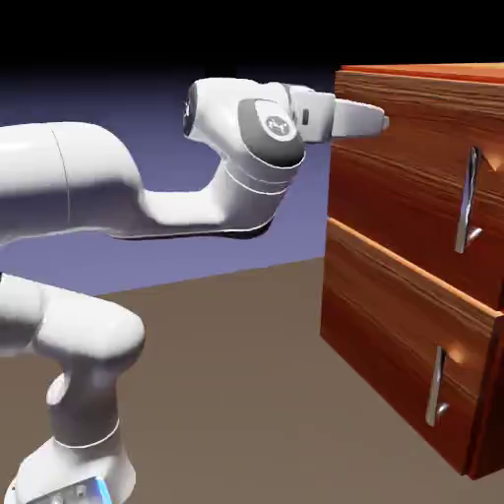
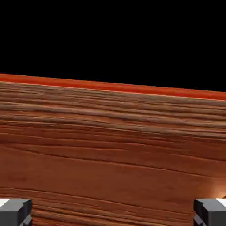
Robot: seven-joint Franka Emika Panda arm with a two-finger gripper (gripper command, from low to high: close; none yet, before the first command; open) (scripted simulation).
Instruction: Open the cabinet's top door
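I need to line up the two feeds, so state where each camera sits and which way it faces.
Exterior view: fixed, beside the robot, facing the cabinet; shows the white arm and its hand level at the cabinet's upper left edge, away from the top door handle.
Hand view: on the hand, facing wood grain close up; two grey fingertips, wide apart, at the bottom corners.
Shared: the cabinet's wood and top edge.

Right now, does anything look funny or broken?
Nothing looks broken. The odd bit: the claw is open up by the cabinet's top corner, well away from the top door's handle.
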